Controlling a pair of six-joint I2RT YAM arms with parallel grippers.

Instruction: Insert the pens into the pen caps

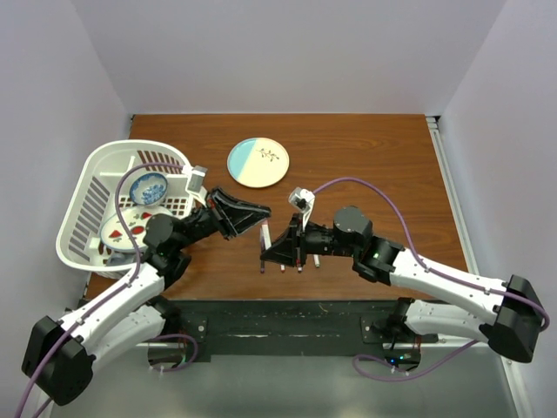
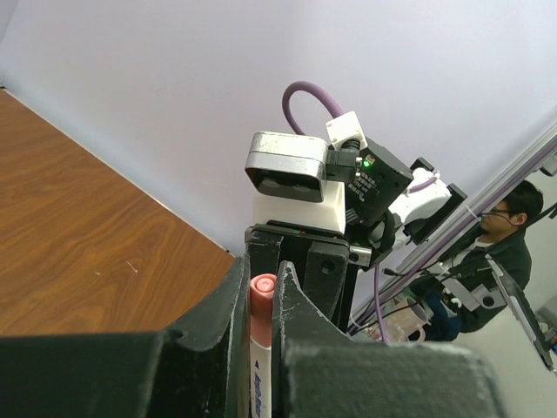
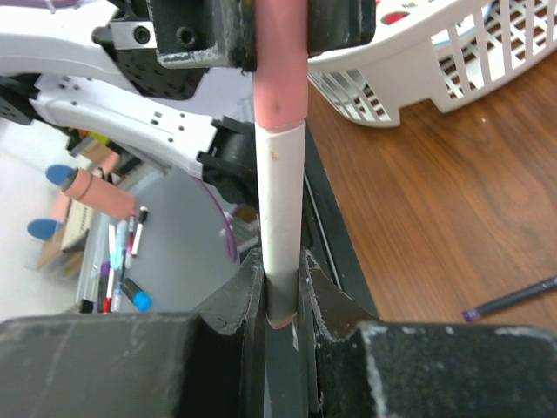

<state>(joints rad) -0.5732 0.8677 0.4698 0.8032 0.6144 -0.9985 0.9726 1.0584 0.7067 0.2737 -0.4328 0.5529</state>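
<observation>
Right gripper (image 3: 280, 292) pinches a smooth white pen (image 3: 283, 200) (pink cap (image 3: 280, 78) apparently seated).

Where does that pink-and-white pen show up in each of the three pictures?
Top view: the pink-and-white pen is tiny, just left of centre.
Left wrist: pen at bottom centre, pink end up.
Right wrist: pen upright at centre, pink part on top.
Shared landmark: the wooden table.

White basket (image 1: 83, 209) sat at 9 o'clock on wooden surface (image 1: 374, 157), blue bowl (image 1: 149, 188) inside; blue-and-cream plate (image 1: 258, 163) lay at 12 o'clock.
</observation>
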